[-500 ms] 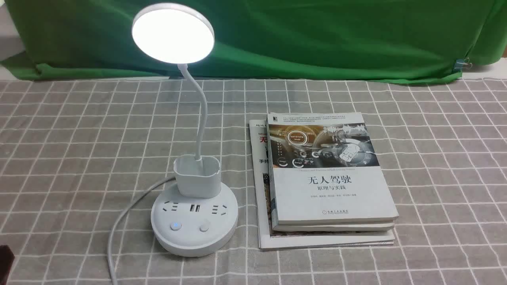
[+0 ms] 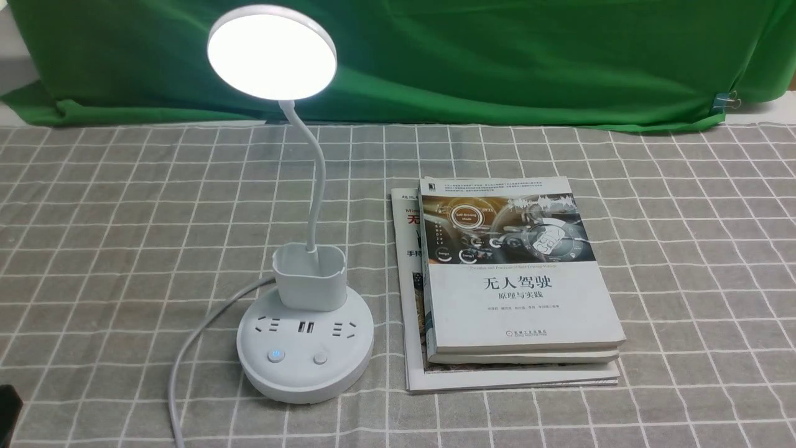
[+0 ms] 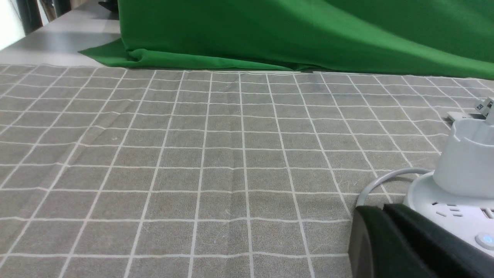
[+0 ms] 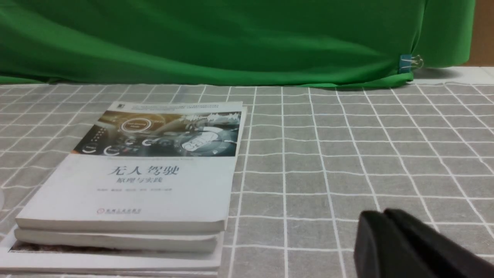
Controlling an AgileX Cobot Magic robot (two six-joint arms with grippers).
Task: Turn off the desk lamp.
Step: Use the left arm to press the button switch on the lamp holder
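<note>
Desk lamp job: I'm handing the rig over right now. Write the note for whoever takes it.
Left pincer: shut, empty, held up near the lamp base, not touching it.
Right pincer: shut, empty, high over the cloth beside the books.
Desk lamp: left of the books, head lit.
Done: nothing visible. Left: press a base button; which one kills the light is unclear.

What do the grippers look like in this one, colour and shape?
The left gripper and the right gripper each show two matte black, blocky fingers with rounded tips. No cables or markings show.
</note>
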